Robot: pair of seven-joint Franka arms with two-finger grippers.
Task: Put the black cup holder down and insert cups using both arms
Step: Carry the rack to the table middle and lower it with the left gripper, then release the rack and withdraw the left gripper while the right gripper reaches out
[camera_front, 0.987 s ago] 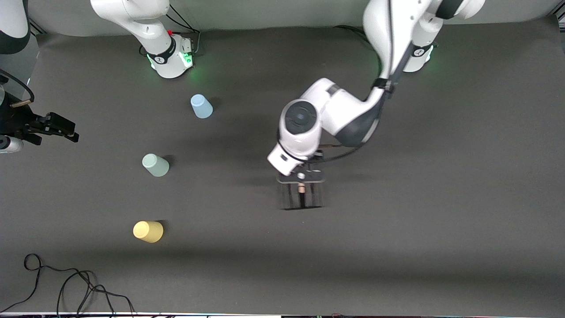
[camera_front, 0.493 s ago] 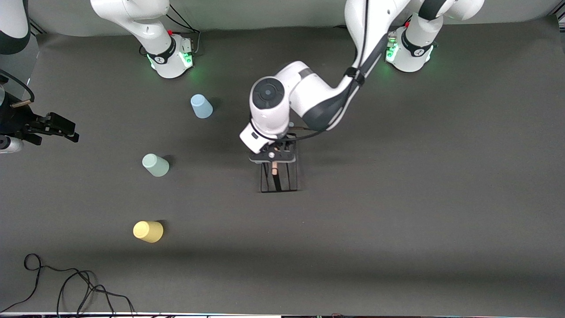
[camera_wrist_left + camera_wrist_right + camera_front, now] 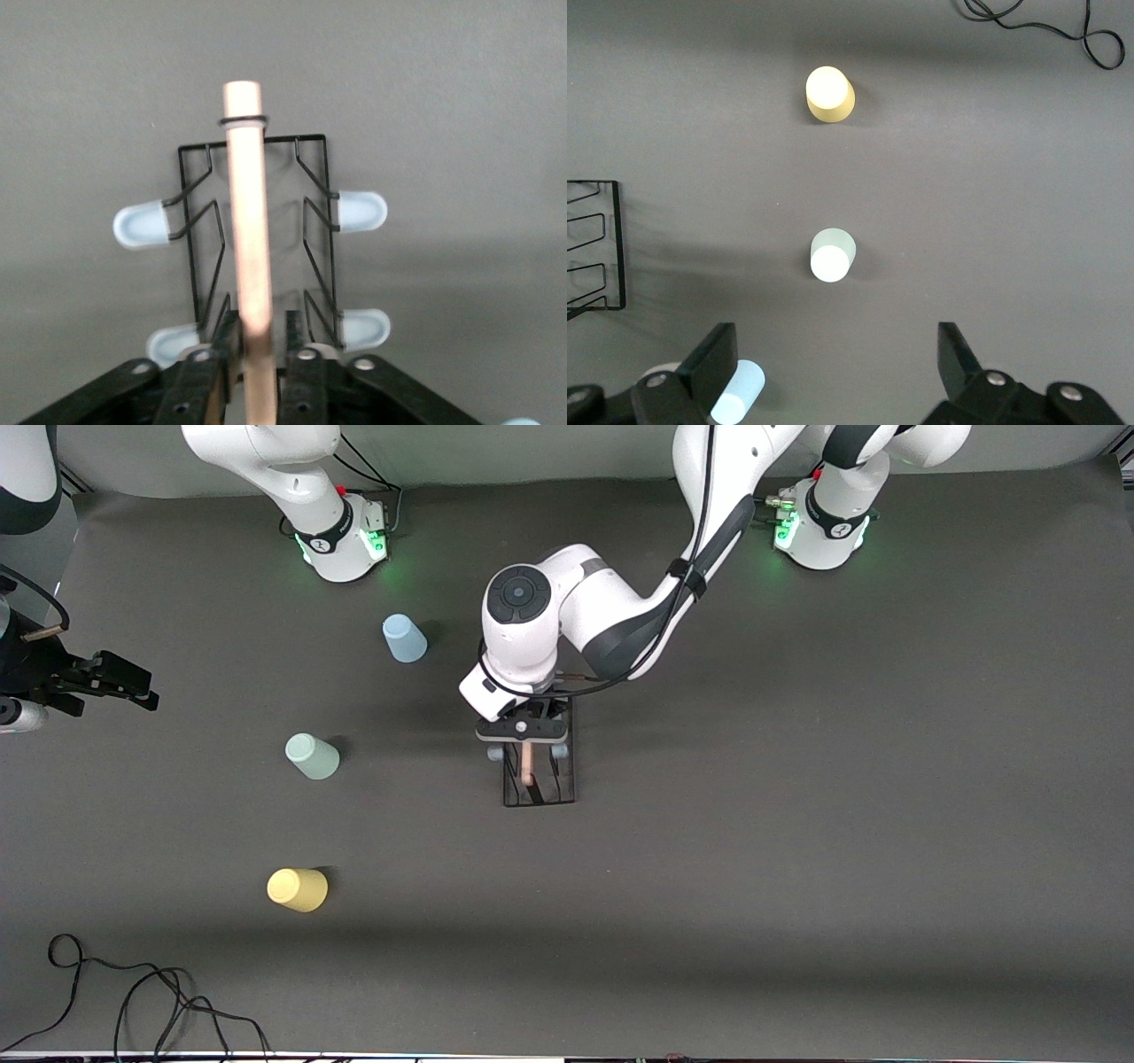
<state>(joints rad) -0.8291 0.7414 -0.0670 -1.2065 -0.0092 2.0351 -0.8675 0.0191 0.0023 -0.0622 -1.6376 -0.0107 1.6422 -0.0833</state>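
**Wire rack stands mid-table, left gripper at its handle**

Nearest the front camera, a thin black cable [image 3: 159, 1001] loops over the matte, dark grey table [image 3: 797, 824] at the right arm's end. A little farther in stands the yellow cup [image 3: 298, 889], a small, smooth, slightly tapered plastic tumbler.

Farther still, at the middle of the table, the black cup holder [image 3: 539, 779] rests on its rectangular base. It is bent from thin black wire, with a round, light wooden rod [image 3: 248, 230] running along the top and rounded pale blue-grey pegs [image 3: 140, 225] sticking out to either side. The left gripper [image 3: 523, 731] sits over the end of the rod that is farther from the front camera, straddling it – whether it clamps the wood or has let go cannot be told.

The pale green cup [image 3: 312, 755] stands at about the same depth, well apart toward the right arm's end. The light blue cup [image 3: 404, 638] is farther back, near the right arm's base.

The right gripper [image 3: 142, 689] waits above the table's edge at the right arm's end – jaws spread wide, holding nothing.
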